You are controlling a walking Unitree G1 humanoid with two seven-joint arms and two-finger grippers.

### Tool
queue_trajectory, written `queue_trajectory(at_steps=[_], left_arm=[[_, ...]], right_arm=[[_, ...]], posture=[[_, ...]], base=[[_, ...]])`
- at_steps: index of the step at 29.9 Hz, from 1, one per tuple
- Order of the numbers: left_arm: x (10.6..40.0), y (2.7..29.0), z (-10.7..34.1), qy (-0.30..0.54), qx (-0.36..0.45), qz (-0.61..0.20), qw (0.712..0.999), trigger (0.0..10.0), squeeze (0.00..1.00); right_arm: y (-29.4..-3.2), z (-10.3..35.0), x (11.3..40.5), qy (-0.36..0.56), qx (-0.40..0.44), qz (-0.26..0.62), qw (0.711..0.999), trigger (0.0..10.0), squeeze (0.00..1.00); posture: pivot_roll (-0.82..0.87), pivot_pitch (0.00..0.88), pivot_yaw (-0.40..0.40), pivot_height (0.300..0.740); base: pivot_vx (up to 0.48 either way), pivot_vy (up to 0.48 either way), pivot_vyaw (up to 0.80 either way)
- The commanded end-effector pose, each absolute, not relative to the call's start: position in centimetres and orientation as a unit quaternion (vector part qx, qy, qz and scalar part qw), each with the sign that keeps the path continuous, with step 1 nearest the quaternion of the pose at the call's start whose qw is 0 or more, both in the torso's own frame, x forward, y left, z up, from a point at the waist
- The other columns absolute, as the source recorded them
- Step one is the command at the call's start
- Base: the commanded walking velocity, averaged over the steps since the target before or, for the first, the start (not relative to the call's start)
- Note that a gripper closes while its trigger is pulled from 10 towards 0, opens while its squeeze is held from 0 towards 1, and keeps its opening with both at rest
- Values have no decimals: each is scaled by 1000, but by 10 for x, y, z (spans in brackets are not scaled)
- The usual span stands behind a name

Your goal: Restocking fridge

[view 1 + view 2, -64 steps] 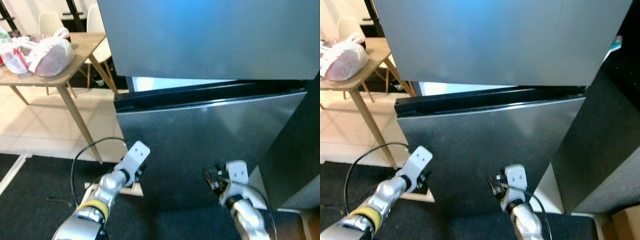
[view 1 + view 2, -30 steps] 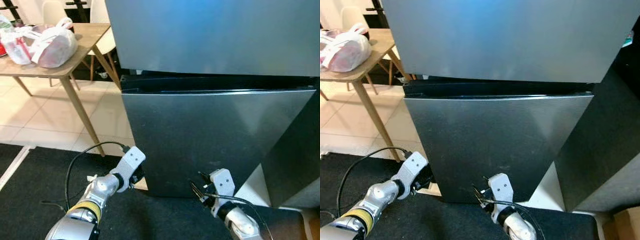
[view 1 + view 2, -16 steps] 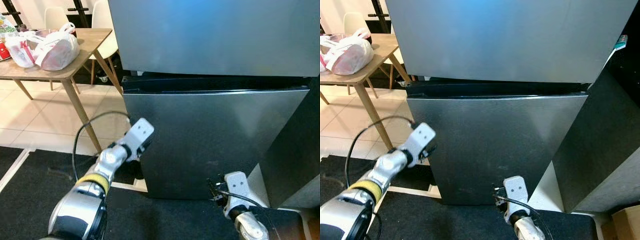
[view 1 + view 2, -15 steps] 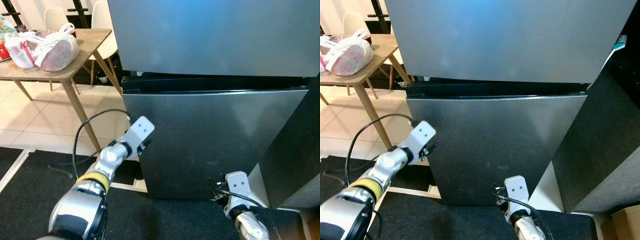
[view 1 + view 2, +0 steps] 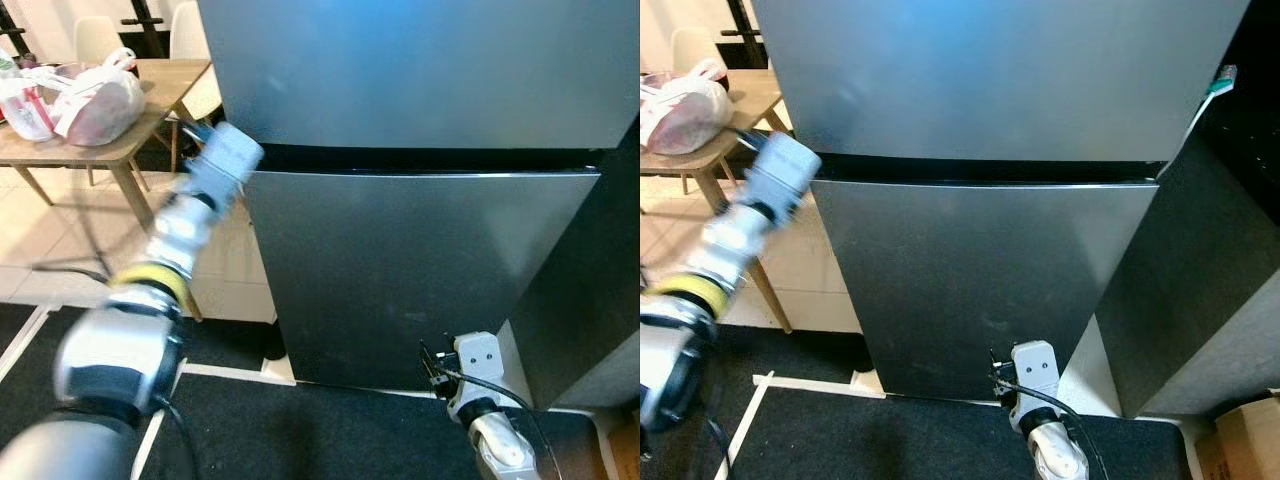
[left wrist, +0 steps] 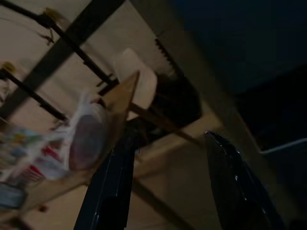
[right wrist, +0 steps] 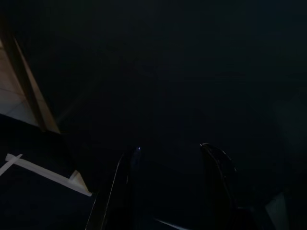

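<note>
Now — left gripper [image 6: 165,179] fingers apart, empty, beside fridge [image 5: 420,270] | right gripper [image 7: 168,184] apart, low.

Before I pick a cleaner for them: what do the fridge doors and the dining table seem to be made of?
The fridge doors look like brushed stainless steel or a steel-look coating: grey, with a soft, streaky sheen. The table looks like light wood or wood veneer, matte, with angled wooden legs.
</note>
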State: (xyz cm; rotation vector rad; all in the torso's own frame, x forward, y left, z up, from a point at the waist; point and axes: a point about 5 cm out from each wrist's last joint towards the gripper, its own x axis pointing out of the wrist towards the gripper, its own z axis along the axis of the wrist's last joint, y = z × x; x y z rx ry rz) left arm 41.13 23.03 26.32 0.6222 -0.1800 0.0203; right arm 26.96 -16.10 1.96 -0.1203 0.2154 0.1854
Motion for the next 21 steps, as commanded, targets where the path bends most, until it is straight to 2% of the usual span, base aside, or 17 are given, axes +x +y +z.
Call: queue_trajectory(at_steps=[1, 4, 5, 7, 8, 9, 13, 17, 21], left_arm=[[408, 233, 240, -54, 289, -15, 956, 10000, 0], [402, 220, 205, -12, 285, -94, 954, 10000, 0], [402, 220, 205, -12, 285, -94, 954, 10000, 0], [390, 208, 160, 38, 261, -145, 954, 10000, 0], [375, 199, 121, 78, 231, -174, 954, 10000, 0], [370, 197, 112, 85, 221, -180, 955, 10000, 0], [340, 194, 58, 167, 192, -154, 955, 10000, 0], [328, 195, 39, 199, 177, -137, 954, 10000, 0], [293, 197, -3, 282, 93, -62, 953, 10000, 0]], right_arm=[[-159, 12, 265, 119, -53, 96, 987, 10000, 0], [-157, 11, 264, 122, -55, 101, 986, 10000, 0], [-157, 11, 264, 122, -55, 101, 986, 10000, 0], [-154, 11, 265, 121, -52, 108, 985, 10000, 0], [-153, 11, 265, 122, -50, 113, 985, 10000, 0], [-152, 11, 265, 122, -49, 114, 985, 10000, 0], [-155, 4, 262, 149, -65, 122, 979, 10000, 0], [-157, -3, 258, 169, -67, 126, 975, 10000, 0], [-170, -37, 231, 272, -90, 114, 951, 10000, 0]], posture=[[-105, 113, 50, 740], [-102, 112, 44, 740], [-102, 112, 44, 740], [-103, 112, 41, 740], [-104, 112, 41, 740], [-104, 112, 41, 740], [-111, 110, 47, 740], [-109, 103, 48, 740], [-92, 81, 42, 740]], base=[[0, 0, 0], [0, 0, 0], [0, 0, 0], [0, 0, 0], [0, 0, 0], [0, 0, 0], [0, 0, 0], [0, 0, 0], [0, 0, 0]])
